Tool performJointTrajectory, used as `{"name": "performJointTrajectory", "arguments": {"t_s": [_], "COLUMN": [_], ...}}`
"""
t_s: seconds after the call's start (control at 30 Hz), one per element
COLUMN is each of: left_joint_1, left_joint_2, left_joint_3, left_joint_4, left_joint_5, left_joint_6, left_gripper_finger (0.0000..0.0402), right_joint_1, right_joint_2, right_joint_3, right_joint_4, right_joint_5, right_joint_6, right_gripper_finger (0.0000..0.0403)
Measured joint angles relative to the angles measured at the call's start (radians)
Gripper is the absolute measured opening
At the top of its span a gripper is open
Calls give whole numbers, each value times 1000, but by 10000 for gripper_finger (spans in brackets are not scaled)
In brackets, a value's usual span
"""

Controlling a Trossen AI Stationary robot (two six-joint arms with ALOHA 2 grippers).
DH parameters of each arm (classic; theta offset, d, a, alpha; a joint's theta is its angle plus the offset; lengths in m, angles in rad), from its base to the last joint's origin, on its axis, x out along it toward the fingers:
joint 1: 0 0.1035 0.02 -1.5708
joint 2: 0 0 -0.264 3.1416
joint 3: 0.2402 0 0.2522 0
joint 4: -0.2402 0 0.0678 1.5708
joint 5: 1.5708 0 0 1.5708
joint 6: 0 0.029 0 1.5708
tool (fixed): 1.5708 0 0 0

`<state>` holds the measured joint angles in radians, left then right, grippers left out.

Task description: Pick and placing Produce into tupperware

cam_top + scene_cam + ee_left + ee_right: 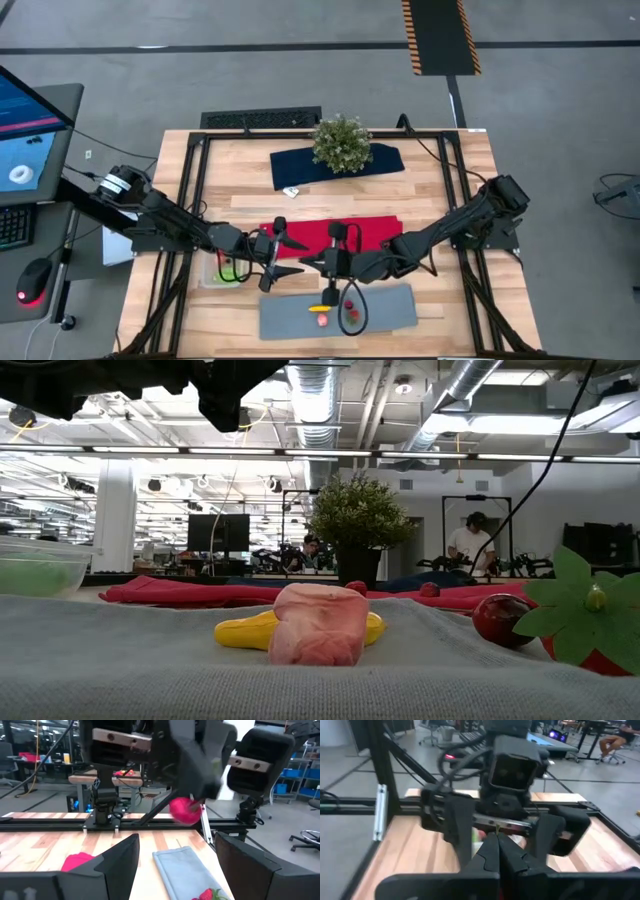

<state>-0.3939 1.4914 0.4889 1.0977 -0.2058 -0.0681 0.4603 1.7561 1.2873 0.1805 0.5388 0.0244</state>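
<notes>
Your bench (440, 200) was the broad wooden top, with a navy cloth (385, 160) at the far side under a bushy potted plant (341, 143). A red cloth (375, 230) lay across the middle and a grey mat (390, 310) along the near edge.

Your left arm reached in from the left edge and your right arm from the right. They met nose to nose above the strip between the red cloth and the mat.

The left tool (290, 258) stood wide open with nothing between its fingers (120, 862). The right tool (325, 264) faced it close by, pinched narrow on a red-pink ball (186, 811) held up off the bench.

The clear tub (225, 268) sat on the bench under the left arm, just off the mat's left end. You had something green (30, 575) inside it.

On the mat, a pink piece (315, 625) lay against a yellow piece (240, 632). Near them on the right were a small red ball (500, 618) and a strawberry (600, 635) with green leaves, the two touching or nearly so.
</notes>
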Motion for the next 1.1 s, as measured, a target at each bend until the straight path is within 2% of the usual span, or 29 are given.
{"name": "performJointTrajectory", "arguments": {"t_s": [0.9, 1.1], "left_joint_1": [0, 0], "left_joint_2": [0, 0], "left_joint_3": [0, 0], "left_joint_4": [47, 61], "left_joint_5": [0, 11], "left_joint_6": [-1, -1], "left_gripper_finger": [249, 249], "right_joint_1": [-26, -38], "right_joint_2": [0, 60], "right_joint_3": [0, -1], "right_joint_4": [34, 85], "right_joint_5": [-68, -90], "right_joint_6": [10, 12], "right_gripper_finger": [10, 10]}}
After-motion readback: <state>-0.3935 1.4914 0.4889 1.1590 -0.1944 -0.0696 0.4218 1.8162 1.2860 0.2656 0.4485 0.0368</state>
